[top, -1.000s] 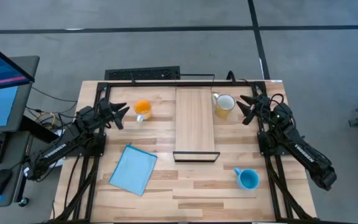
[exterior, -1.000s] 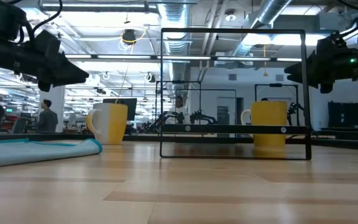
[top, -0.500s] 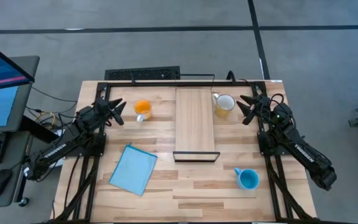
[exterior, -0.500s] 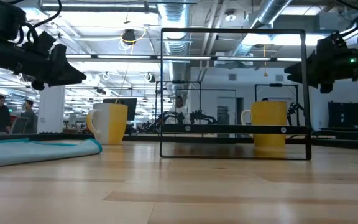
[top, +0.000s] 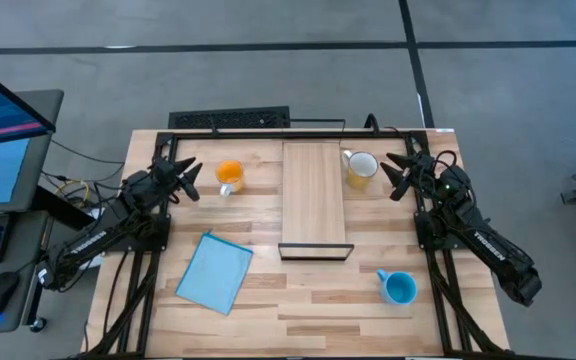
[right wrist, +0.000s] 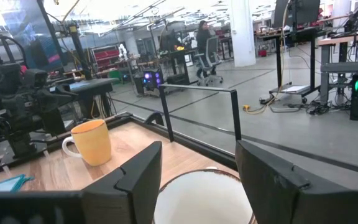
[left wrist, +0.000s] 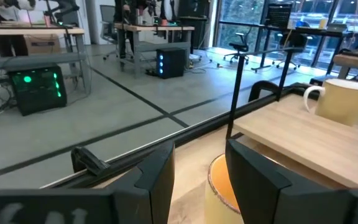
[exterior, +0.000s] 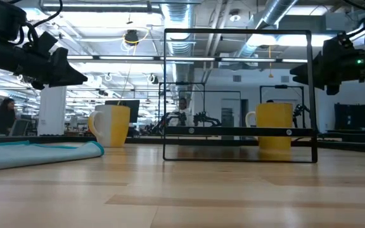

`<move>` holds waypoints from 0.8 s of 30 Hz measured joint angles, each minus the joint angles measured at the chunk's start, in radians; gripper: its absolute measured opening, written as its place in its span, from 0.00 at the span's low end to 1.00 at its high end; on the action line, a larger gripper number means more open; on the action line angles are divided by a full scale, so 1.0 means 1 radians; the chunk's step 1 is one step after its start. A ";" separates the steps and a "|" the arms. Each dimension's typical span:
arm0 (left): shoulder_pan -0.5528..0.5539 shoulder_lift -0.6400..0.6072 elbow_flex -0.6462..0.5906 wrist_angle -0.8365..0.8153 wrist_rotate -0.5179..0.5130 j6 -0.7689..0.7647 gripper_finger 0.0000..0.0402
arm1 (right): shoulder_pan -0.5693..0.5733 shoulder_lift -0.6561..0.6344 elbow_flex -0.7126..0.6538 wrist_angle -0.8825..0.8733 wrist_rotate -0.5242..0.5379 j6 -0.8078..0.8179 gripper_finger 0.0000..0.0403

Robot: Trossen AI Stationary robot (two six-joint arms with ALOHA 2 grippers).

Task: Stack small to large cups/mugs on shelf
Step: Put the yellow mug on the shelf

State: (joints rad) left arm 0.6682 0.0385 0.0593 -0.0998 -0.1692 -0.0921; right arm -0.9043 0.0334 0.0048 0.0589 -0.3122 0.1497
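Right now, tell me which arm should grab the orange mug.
Left. The left gripper is open beside the orange mug, which shows between its fingers in its wrist view. The right gripper is open at the yellow mug, with the shelf between it and the orange one.

You see two dark, slender jointed arms with black cables along them. The right arm (top: 473, 240) carries white lettering. A green light glows near its wrist.

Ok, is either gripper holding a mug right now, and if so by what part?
Nothing is held. The left gripper hangs open beside the orange mug, the right gripper open beside the pale yellow mug; neither touches.
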 joint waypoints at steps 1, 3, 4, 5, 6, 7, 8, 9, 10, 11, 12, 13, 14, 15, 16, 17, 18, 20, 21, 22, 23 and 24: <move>0.000 0.000 0.000 0.000 0.000 -0.001 0.34 | 0.000 0.000 0.000 0.000 0.000 0.000 0.56; 0.000 0.000 0.000 0.001 0.001 -0.031 0.34 | 0.000 0.000 0.000 0.000 0.000 0.000 0.56; 0.000 0.000 0.000 0.001 0.002 -0.056 0.34 | 0.000 0.000 0.000 0.000 0.000 0.000 0.56; 0.000 0.000 0.000 0.002 0.003 -0.081 0.34 | 0.000 0.000 0.000 0.000 0.000 0.000 0.56; 0.000 0.000 0.000 0.005 0.003 -0.100 0.34 | 0.000 0.000 0.000 0.000 0.000 0.000 0.56; 0.000 0.000 0.000 0.008 0.003 -0.111 0.34 | 0.000 0.000 0.000 0.000 0.000 0.000 0.56; 0.000 0.000 -0.001 0.018 0.003 -0.116 0.34 | 0.000 0.000 0.000 0.000 0.000 0.000 0.56; 0.000 0.000 -0.003 0.028 0.003 -0.116 0.34 | 0.000 0.000 0.000 0.000 0.000 0.000 0.56; 0.000 0.000 -0.003 0.043 0.003 -0.115 0.34 | 0.000 0.000 0.000 0.000 0.000 0.000 0.56; 0.000 0.000 -0.003 0.065 0.007 -0.115 0.34 | 0.000 0.000 0.000 0.000 0.000 0.000 0.56; 0.000 0.000 -0.003 0.089 0.013 -0.115 0.34 | 0.000 0.000 0.000 0.000 0.000 0.000 0.56; 0.000 0.000 0.002 0.104 0.023 -0.115 0.34 | 0.000 0.000 0.000 0.000 0.000 0.000 0.56; 0.000 0.000 0.009 0.114 0.033 -0.115 0.34 | 0.000 0.000 0.000 0.000 0.000 0.000 0.56; 0.000 0.000 0.018 0.117 0.044 -0.111 0.34 | 0.000 0.000 0.000 0.000 0.000 0.000 0.56; 0.000 0.000 0.029 0.118 0.059 -0.106 0.34 | 0.000 0.000 0.000 0.000 0.000 0.000 0.56; 0.000 0.000 0.040 0.118 0.071 -0.101 0.34 | 0.000 0.000 0.000 0.000 0.000 0.000 0.56; 0.000 0.000 0.051 0.117 0.082 -0.100 0.34 | 0.000 0.000 0.000 0.000 0.000 0.000 0.56; 0.000 0.000 0.072 0.117 0.100 -0.100 0.34 | 0.000 0.000 0.000 0.000 0.000 0.000 0.56; 0.000 0.000 0.082 0.117 0.109 -0.100 0.34 | 0.000 0.000 0.000 0.000 0.000 0.000 0.56; 0.000 0.001 0.090 0.117 0.116 -0.103 0.34 | 0.000 0.000 0.000 0.000 0.000 0.000 0.56; 0.000 0.001 0.098 0.117 0.124 -0.108 0.34 | 0.000 0.000 0.000 0.000 0.000 0.000 0.56; 0.000 0.001 0.105 0.116 0.134 -0.116 0.34 | 0.000 0.000 0.000 0.000 0.000 0.000 0.56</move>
State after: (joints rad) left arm 0.6682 0.0391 0.1646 0.0166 -0.0350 -0.2079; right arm -0.9044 0.0334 0.0048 0.0589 -0.3122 0.1497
